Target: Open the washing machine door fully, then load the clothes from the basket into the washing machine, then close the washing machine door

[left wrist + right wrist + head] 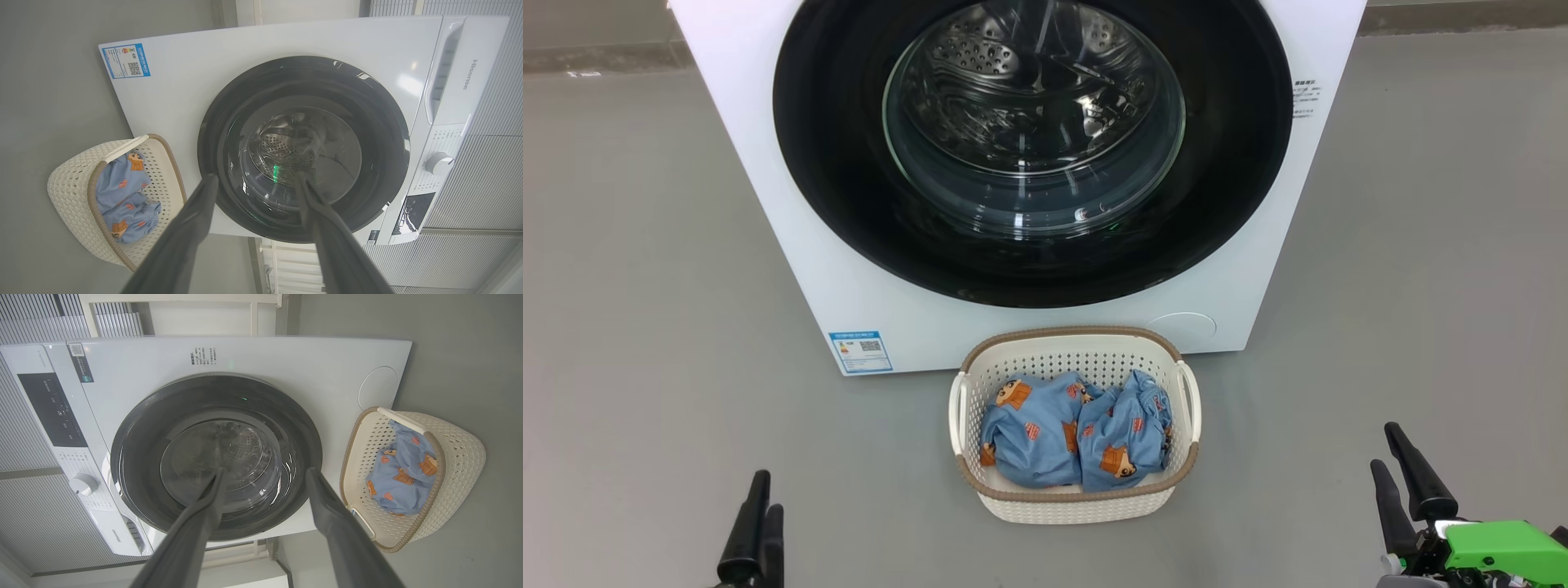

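Observation:
The white washing machine (792, 269) stands ahead with its door (833, 163) closed; the steel drum shows through the glass. On the floor in front of the machine sits the cream basket (1074, 333), holding the light blue printed clothes (1054, 433). My left gripper (768, 492) hangs low to the basket's left and my right gripper (1383, 445) low to its right, both well apart from it. In the left wrist view the left gripper (255, 177) is open and empty before the door (380, 134). In the right wrist view the right gripper (266, 471) is likewise open and empty.
Grey floor (645, 327) spreads on both sides of the machine and basket. A blue label sticker (860, 351) and a round cover (1184, 327) sit low on the machine's front. The control panel with its knob (439, 162) lies along the machine's top.

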Available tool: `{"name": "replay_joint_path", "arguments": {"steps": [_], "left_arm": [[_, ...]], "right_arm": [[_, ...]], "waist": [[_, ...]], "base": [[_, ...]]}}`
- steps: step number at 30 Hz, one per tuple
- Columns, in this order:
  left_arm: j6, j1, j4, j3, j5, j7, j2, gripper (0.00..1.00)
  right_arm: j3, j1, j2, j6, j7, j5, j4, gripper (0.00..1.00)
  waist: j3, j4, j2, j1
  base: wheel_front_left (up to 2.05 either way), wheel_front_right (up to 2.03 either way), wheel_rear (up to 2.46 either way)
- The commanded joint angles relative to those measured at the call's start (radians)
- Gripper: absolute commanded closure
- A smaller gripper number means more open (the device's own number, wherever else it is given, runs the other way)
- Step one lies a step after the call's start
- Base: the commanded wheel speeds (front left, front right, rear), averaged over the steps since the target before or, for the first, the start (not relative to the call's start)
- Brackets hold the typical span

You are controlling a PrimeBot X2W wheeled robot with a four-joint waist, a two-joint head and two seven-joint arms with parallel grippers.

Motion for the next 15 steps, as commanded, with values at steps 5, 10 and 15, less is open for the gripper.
{"name": "replay_joint_path", "arguments": {"steps": [5,10,15], "left_arm": [[-0.001,-0.039,-0.041,-0.01,-0.001,-0.018,0.012,0.0],[-0.001,-0.045,-0.051,-0.022,0.006,-0.03,0.014,0.0],[-0.002,-0.052,-0.061,-0.034,0.016,-0.046,0.017,0.0]], "right_arm": [[0.009,-0.037,-0.012,0.001,-0.016,0.004,-0.04,0.0],[0.012,-0.042,-0.013,0.001,-0.027,0.008,-0.053,0.0],[0.02,-0.047,-0.014,0.001,-0.033,0.001,-0.067,0.0]], "waist": [[0.002,0.0,0.0,-0.0012],[0.003,0.0,0.0,-0.0013],[0.003,0.0,0.0,-0.0013]], "base": [[0.0,0.0,0.0],[0.0,0.0,0.0],[0.0,0.0,0.0]]}}
